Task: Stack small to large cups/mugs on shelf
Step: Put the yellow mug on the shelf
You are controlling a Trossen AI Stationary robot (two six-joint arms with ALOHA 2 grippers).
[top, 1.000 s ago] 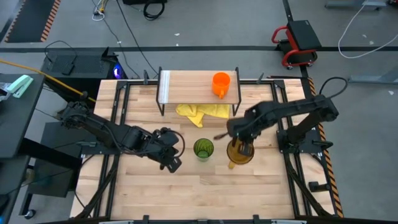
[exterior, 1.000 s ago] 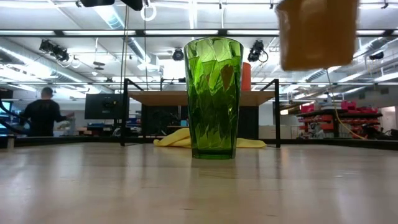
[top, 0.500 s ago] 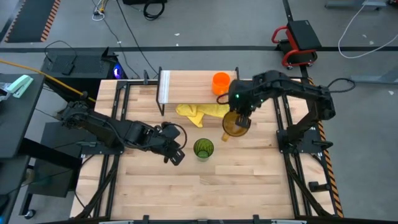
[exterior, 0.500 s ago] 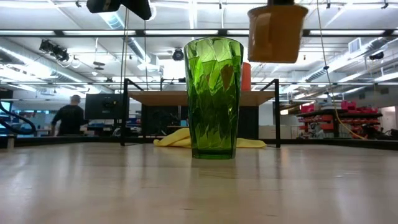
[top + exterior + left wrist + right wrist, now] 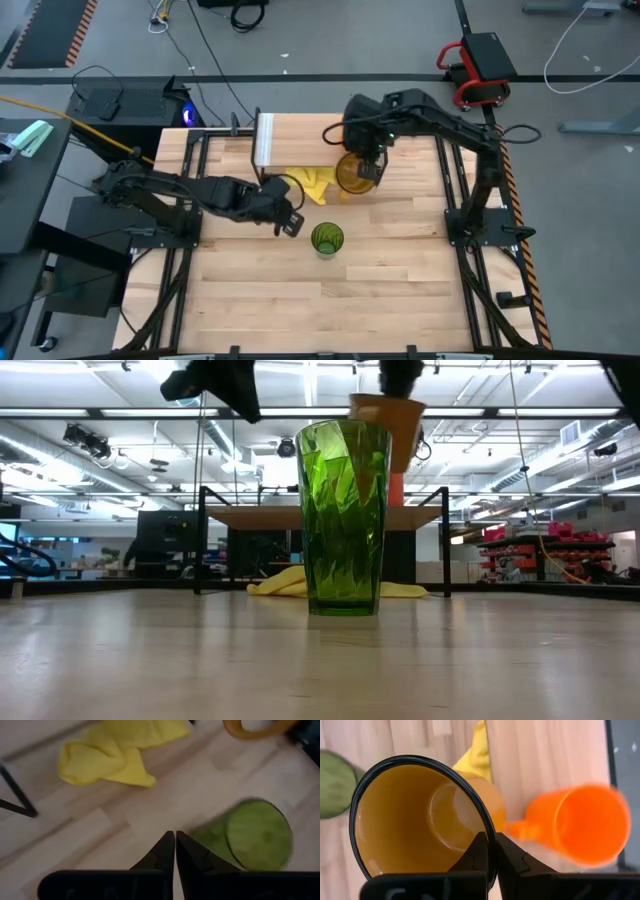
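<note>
The right arm reaches in over the far side of the table, its elbow high, with the right gripper (image 5: 365, 165) hanging at the near edge of the shelf (image 5: 300, 138). Its fingers are pinched on the rim of the amber-yellow mug (image 5: 352, 173), which is held up in the air, open side up, just beside the orange mug (image 5: 585, 822). From the table's level the amber-yellow mug shows above and behind the green tumbler (image 5: 344, 518), near the shelf's plank. The orange mug stands on the shelf's right part.

The left arm lies low and stretched across from the left, the left gripper (image 5: 288, 222) hovering just left of the green tumbler, apart from it, with the two fingers (image 5: 165, 855) drawn together on nothing. The tumbler stands upright on the table's middle. A yellow cloth (image 5: 312, 183) lies crumpled under the shelf's near edge. I can read no writing on the cups.
</note>
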